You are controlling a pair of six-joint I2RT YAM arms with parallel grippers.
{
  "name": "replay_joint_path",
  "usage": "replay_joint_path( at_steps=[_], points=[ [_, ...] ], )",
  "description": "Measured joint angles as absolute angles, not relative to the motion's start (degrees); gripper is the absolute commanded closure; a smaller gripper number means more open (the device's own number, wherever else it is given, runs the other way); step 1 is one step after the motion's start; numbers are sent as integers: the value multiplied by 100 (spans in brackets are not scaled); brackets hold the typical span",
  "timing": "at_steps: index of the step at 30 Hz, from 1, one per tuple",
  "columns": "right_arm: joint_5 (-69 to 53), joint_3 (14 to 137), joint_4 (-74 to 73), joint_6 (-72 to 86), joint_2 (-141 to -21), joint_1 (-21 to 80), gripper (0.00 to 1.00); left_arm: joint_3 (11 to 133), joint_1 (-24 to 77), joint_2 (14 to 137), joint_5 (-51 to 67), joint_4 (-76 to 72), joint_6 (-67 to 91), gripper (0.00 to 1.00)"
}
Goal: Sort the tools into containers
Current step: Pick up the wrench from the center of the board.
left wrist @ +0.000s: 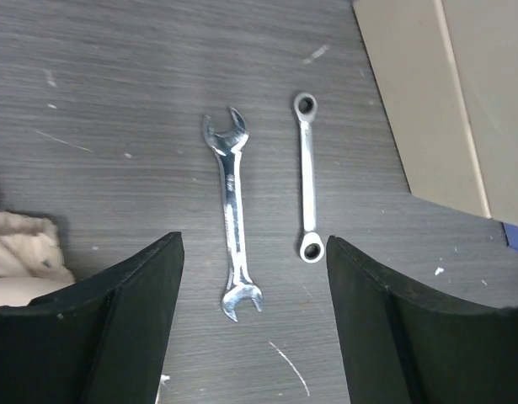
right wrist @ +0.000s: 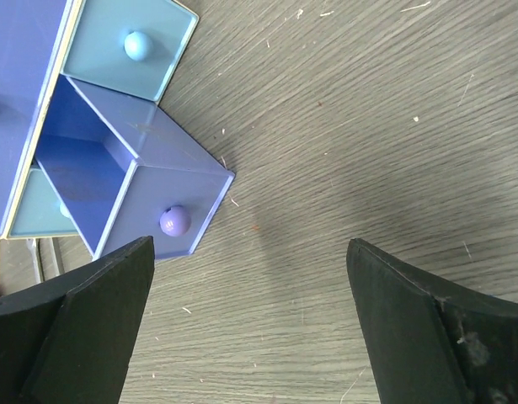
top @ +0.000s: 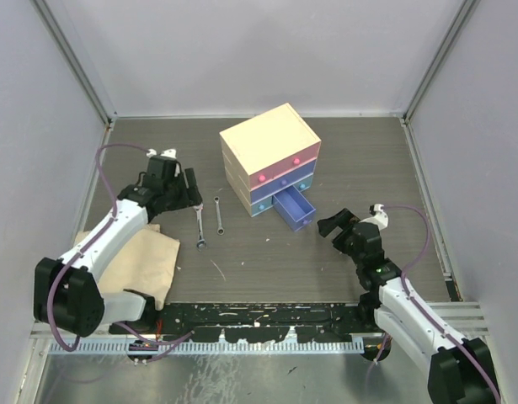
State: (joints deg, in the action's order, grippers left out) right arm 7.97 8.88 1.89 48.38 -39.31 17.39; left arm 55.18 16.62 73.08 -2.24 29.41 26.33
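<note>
Two silver wrenches lie side by side on the dark table: an open-ended wrench (top: 199,225) (left wrist: 233,215) and a ring wrench (top: 218,215) (left wrist: 307,177). My left gripper (top: 189,194) (left wrist: 254,244) hovers above them, open, holding nothing. The cream chest (top: 269,139) stands behind them, with a pink drawer (top: 280,174) shut. One purple-blue drawer (top: 295,209) (right wrist: 149,181) is pulled out; what shows of its inside is bare. My right gripper (top: 334,225) (right wrist: 250,252) is open and empty, to the right of that drawer's knob (right wrist: 174,220). No other tools show.
A beige cloth (top: 145,257) (left wrist: 18,252) lies under the left arm. A thin pale scratch shows near the front. A light blue drawer (right wrist: 128,46) is shut. Grey walls enclose the table; a black rail (top: 259,318) runs along the near edge.
</note>
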Motion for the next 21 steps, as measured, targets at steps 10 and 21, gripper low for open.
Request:
replay_joint_path(
  at_steps=[10,21],
  points=[
    [567,705,311,4838,-3874,1739,7,5334,2757,8141,-663,2661,3203,33],
    [331,513,541,4939,-3927,1739,9,5516,3463,9155,-1157,2657,3546,41]
  ],
)
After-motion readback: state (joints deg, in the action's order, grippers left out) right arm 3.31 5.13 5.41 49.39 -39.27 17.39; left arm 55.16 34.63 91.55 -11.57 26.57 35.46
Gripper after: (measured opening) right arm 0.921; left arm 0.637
